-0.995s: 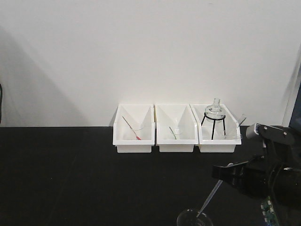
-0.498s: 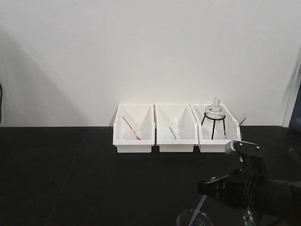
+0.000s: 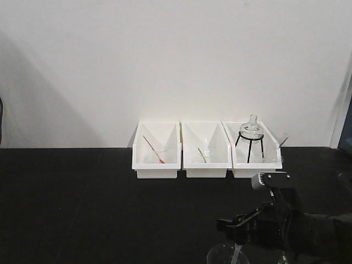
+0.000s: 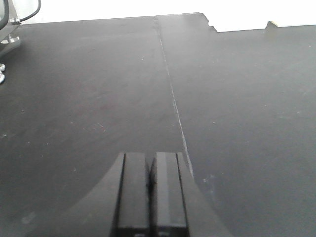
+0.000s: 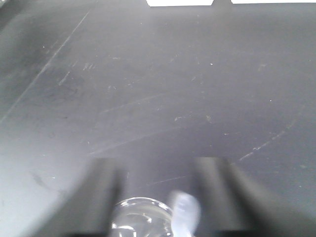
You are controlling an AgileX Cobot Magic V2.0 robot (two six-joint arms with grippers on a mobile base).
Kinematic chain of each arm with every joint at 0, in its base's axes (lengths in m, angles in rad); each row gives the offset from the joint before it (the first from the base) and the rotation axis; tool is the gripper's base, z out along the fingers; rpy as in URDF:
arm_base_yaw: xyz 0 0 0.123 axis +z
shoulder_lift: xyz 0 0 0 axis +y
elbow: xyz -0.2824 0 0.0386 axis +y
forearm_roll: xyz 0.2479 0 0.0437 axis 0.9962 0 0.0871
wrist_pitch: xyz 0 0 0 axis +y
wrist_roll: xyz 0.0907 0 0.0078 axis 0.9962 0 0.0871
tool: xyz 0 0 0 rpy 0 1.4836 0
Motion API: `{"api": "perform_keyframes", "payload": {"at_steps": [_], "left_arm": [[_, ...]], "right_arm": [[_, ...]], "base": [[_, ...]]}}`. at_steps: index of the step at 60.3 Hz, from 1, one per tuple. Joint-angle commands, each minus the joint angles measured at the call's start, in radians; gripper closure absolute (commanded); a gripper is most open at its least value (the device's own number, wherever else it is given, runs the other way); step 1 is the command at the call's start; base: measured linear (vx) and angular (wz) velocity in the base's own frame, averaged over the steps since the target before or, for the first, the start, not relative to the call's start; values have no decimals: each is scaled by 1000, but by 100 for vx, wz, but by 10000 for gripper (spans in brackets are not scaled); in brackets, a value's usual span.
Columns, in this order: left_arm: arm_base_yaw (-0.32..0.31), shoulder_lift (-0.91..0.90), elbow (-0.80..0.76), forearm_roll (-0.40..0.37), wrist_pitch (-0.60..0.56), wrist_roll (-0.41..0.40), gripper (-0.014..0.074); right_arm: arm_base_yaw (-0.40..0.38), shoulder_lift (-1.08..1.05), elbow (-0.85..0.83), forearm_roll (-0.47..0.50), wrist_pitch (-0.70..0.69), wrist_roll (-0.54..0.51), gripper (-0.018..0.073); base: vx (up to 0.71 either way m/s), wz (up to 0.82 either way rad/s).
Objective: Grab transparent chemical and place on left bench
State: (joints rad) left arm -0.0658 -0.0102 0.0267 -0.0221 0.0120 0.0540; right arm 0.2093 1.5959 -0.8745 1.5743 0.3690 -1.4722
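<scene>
The right claw (image 5: 158, 197) stands released; the transparent chemical (image 5: 183, 213) sits between its fingers, toward 3 o'clock. Its tip dips into a glass beaker (image 5: 140, 217) on the tabletop (image 5: 158, 89); the left claw (image 4: 152, 192) is clenched, empty.

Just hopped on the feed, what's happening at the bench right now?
The right gripper hangs low over the glass beaker at the front of the black bench, having just let go of the transparent pipette. In the right wrist view its fingers stand apart with the pipette's bulb end between them and nothing clamped. The left gripper is shut and empty over bare bench. Three white bins sit by the wall, the right one holding a flask on a wire stand.
</scene>
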Motion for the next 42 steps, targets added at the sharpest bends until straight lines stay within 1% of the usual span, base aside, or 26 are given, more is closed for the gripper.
{"api": "perform_keyframes", "payload": {"at_steps": [1,10,15,17,21,27,28,31,32,42], "left_arm": [[-2,-19,16,-1,-78,-8,600],[-2,-19,16,-1,-78,-8,600],[-2,-19,16,-1,-78,-8,600],[-2,-19,16,-1,-78,-8,600],[-2,-19,16,-1,-78,-8,600],[-2,-19,16,-1,-78,-8,600],[-2,-19,16,-1,-78,-8,600],[-2,-19,16,-1,-78,-8,600],[-2,-19,16,-1,-78,-8,600],[-2,-19,16,-1,-78,-8,600]], "right_arm": [[-2,-42,-33,27,31,-42,1],[-3,-117,-33,26,5,-103,20],[-3,-179,-33,26,-50,-121,60],[-3,-211,-33,26,-80,-124,90],[-3,-278,-33,21,-141,-124,188],[-3,-371,-29,10,-212,-124,400],[-3,-388,-26,4,-219,-124,453],[-3,-432,-15,-7,-245,-124,555],[-3,-445,-9,-7,-251,-123,574],[-3,-582,105,-9,-319,-146,568]], "base": [[0,0],[0,0],[0,0],[0,0],[0,0],[0,0],[0,0],[0,0],[0,0],[0,0]]}}
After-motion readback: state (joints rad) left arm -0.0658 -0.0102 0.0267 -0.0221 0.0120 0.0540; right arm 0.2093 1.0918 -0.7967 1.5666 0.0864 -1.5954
